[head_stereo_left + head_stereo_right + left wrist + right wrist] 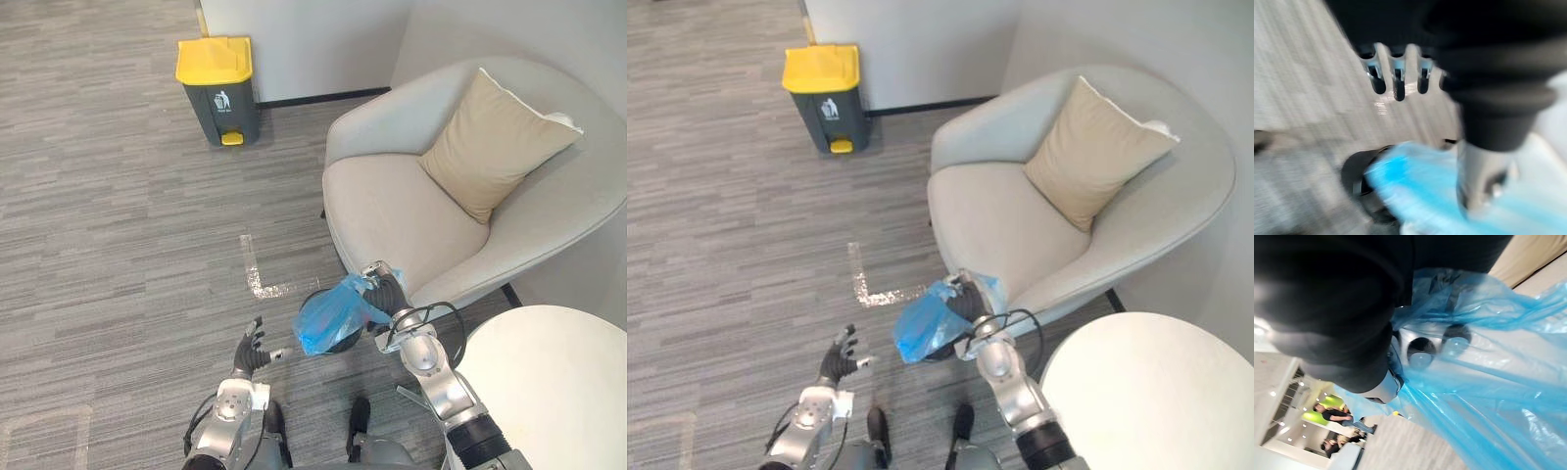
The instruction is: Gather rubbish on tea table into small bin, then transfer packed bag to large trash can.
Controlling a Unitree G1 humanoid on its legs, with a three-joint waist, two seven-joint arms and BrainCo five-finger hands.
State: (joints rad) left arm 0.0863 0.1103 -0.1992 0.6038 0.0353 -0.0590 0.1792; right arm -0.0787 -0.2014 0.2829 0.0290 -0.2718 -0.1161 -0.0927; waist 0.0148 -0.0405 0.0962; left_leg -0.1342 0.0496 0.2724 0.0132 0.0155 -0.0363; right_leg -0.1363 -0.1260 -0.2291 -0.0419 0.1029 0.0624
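1. Right hand: its fingers are curled round the gathered neck of the blue bag, which it holds off the floor. In the right wrist view, dark fingertips show through the film, which wraps over them.
2. Blue bag: thin, translucent, crinkled plastic, bunched tight at the hand and swelling into a loose pouch that hangs below and to the left of the right hand. What it contains cannot be told.
3. Small bin: a dark round rim directly under the hanging bag, partly covered by it. Whether the bag touches the rim cannot be told.
4. Left hand: held wide with straight fingers and the thumb spread aside. It holds nothing and sits just left of the bag, apart from it.
5. Large trash can: a grey body with a shut yellow lid, on the floor well ahead of both hands.
6. Armchair with a beige cushion: just beyond the right hand.
7. Round white surface: to the right of the right arm.
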